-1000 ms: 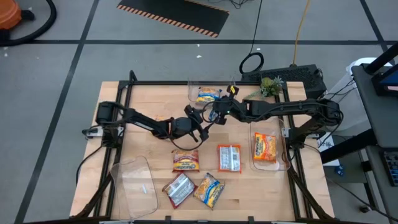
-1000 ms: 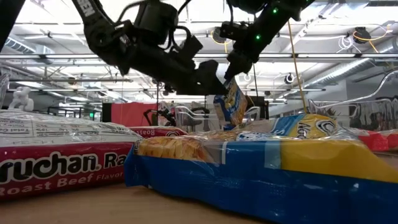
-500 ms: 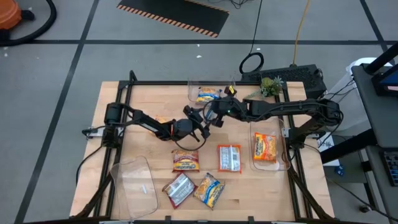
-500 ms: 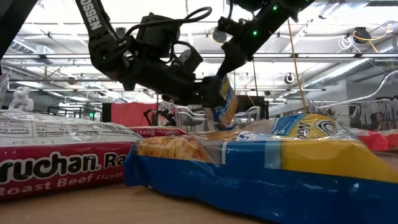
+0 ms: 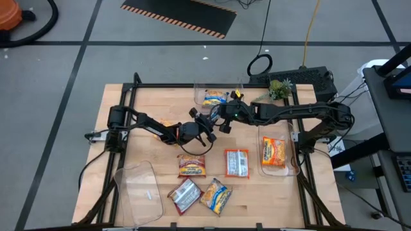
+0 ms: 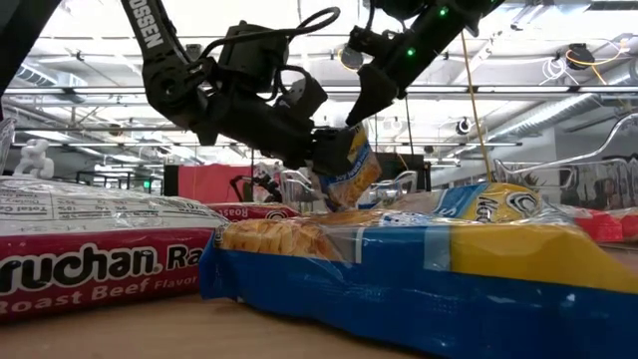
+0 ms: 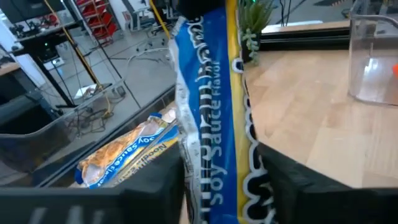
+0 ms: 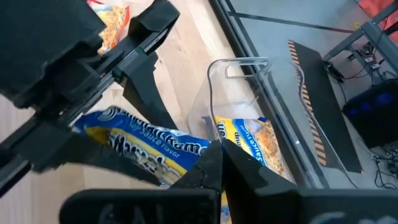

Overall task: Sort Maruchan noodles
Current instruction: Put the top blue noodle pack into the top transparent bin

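A blue-and-yellow Maruchan noodle packet [image 6: 351, 172] hangs in the air over the table's middle, between my two grippers. My left gripper [image 6: 327, 160] reaches in from the table's left and is closing on its lower part. My right gripper [image 6: 362, 122] comes from the right and above and is shut on its top end. On the table lie an orange-red packet [image 5: 191, 165], a red-and-silver packet [image 5: 236, 162], a brown-and-silver packet [image 5: 185, 194] and another blue-and-yellow packet [image 5: 215, 196], all flat. My left gripper has the packet's lower half [image 7: 214, 168] between its two fingers, one on each side. The fingers come nearly level from the table's left. The packet stands on end between them, tilted a little and clear of the table. My right gripper pinches the packet's top end [image 8: 198, 151] between its shut fingertips. The fingers slant down from above and from the table's right. The packet hangs below them, lifted clear.
A clear bin [image 5: 204, 90] at the far edge holds a blue-and-yellow packet [image 5: 214, 97]. A clear bin [image 5: 294, 160] at the right holds an orange packet [image 5: 273, 152]. A third clear bin [image 5: 138, 189] stands near left. A small plant [image 5: 279, 88] sits at the far right.
My left gripper has sunk a little, moved in around the hanging packet and begun to close on its lower part. The packet, which hung straight below my right gripper, now tilts with its lower end toward my left gripper. My right gripper's wrist has turned slightly in place.
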You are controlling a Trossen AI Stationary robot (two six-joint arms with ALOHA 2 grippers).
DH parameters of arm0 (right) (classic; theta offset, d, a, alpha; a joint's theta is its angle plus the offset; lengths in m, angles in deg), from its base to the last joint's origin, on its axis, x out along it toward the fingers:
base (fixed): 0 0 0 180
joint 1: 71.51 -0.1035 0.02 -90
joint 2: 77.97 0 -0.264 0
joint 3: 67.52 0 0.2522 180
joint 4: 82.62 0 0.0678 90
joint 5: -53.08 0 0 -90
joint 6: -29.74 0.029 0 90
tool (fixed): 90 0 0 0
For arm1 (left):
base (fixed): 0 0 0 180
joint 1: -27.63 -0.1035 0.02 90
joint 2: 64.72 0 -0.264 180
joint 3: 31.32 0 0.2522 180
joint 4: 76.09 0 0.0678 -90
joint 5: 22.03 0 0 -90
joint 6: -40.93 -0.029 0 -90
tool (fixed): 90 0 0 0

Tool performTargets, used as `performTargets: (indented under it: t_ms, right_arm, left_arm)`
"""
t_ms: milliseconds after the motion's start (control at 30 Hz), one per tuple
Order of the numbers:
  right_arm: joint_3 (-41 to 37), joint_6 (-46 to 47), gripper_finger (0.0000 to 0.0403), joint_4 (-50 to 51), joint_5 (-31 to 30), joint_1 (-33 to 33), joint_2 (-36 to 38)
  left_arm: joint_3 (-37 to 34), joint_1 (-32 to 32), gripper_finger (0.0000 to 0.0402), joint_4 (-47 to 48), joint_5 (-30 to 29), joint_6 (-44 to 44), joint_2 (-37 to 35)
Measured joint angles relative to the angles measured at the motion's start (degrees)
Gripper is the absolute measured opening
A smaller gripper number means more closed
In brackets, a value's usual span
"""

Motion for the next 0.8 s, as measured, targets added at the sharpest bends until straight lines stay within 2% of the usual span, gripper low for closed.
performTargets:
  t_ms: [133, 333, 567, 800]
  right_arm:
    - [0.0, -1.4, 0.0000, 0.0, 0.0, 0.0, 0.0]
    - [0.0, -2.7, 0.0005, 0.1, -0.1, 0.0, 1.5]
    - [-0.2, -3.1, 0.0054, 1.4, 0.2, -0.2, 8.1]
    - [-7.2, -3.2, 0.0111, 1.2, 11.3, -0.4, 17.5]
  left_arm:
    - [0.0, 0.0, 0.0115, 2.4, 1.9, 0.0, -2.2]
    - [0.0, 0.0, 0.0123, 10.3, 4.5, -1.7, -6.7]
    - [0.0, 0.0, 0.0130, 20.5, 8.3, -3.8, -12.6]
    - [0.0, 0.0, 0.0132, 30.8, 17.2, -3.6, -20.2]
